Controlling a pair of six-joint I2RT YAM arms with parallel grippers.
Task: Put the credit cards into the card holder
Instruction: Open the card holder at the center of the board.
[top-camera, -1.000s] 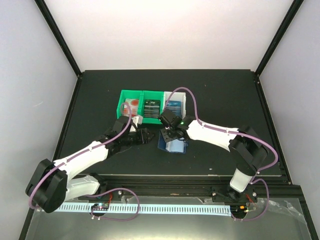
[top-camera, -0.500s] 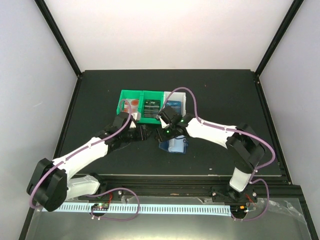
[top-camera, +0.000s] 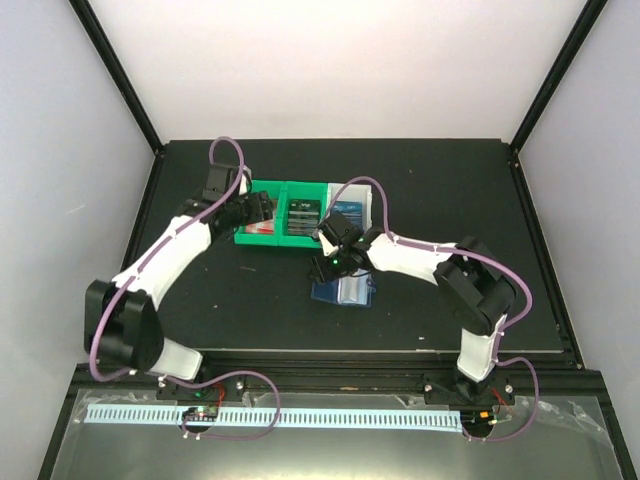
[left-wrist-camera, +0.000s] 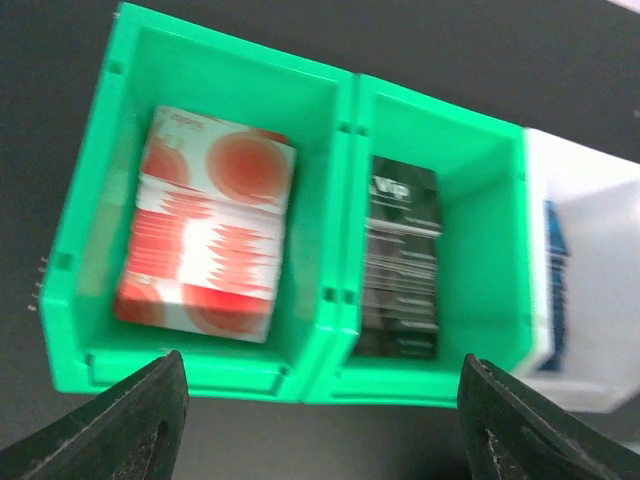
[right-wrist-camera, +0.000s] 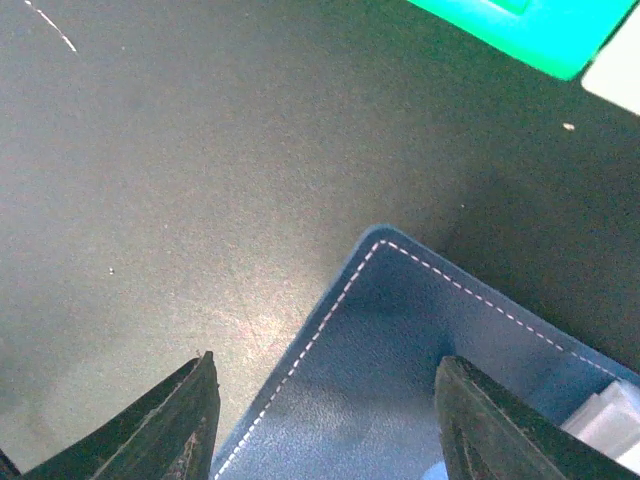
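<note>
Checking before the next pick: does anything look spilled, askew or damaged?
Nothing stands out. The red-and-white cards and dark cards sit stacked in their own compartments of the green bin, none spilled on the table, and the blue card holder lies flat with its stitching intact.

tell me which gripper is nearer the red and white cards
Left. The left gripper hangs right over the green bin that holds the red-and-white cards. The right gripper is away from that bin, above the card holder.
</note>
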